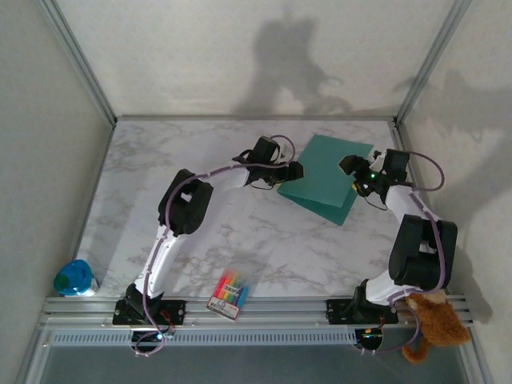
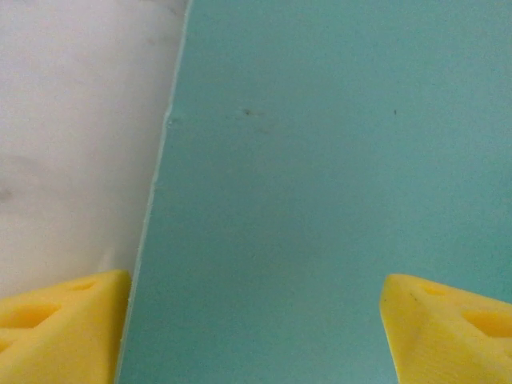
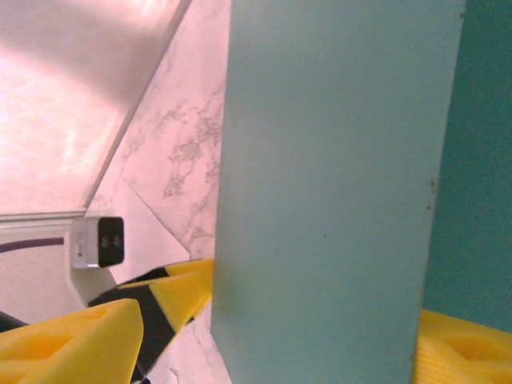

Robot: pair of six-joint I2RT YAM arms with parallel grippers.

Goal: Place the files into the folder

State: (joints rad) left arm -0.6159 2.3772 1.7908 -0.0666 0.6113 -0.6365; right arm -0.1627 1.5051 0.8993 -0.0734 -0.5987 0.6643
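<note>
The folder (image 1: 324, 180), seemingly light, bendy card, lies beneath the wide-open left gripper (image 2: 256, 320), its raised cover between the right gripper's (image 3: 276, 340) wide, unclamped jaws, best pinched near its free edge.

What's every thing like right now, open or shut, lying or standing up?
folder: partly open, one cover raised.
left gripper: open, over the folder.
right gripper: open, the raised cover between its jaws.
pen packet: lying flat by the table's near edge.
plush toy: slumped at the near right corner.
</note>
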